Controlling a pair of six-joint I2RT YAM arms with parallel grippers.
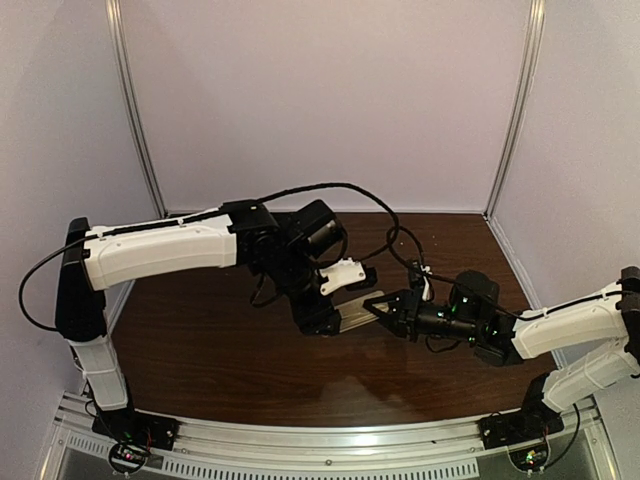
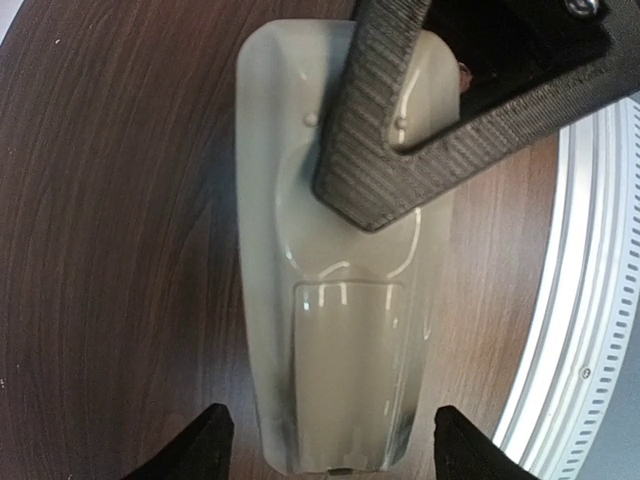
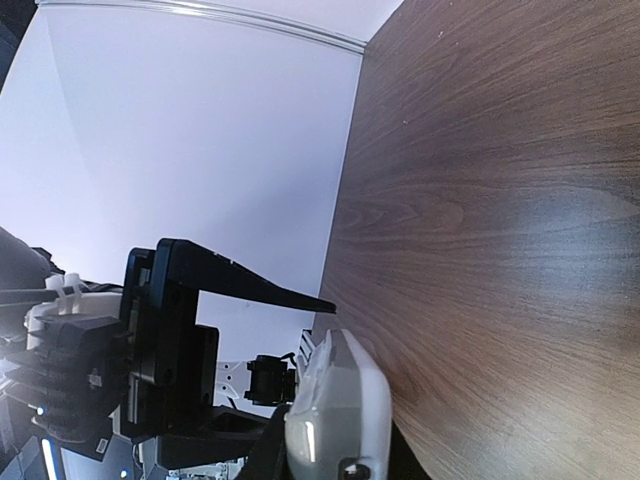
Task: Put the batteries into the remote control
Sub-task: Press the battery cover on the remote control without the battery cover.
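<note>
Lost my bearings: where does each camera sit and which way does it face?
Top: high behind the bases, looking down on the table; both arms show, left gripper and right gripper meeting at the remote.
Left wrist: above the remote, facing down at its grey back; own open fingertips flank it, a right finger lies across it.
Right wrist: low, rolled sideways, looking along the table toward a wall; own gripper clamps the remote, left gripper ahead.
Shared: the remote, in all three.

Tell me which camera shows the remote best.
Left wrist: the remote fills the frame, its plain back up. The top view shows only a distant sliver; the right wrist view shows only one end.
</note>
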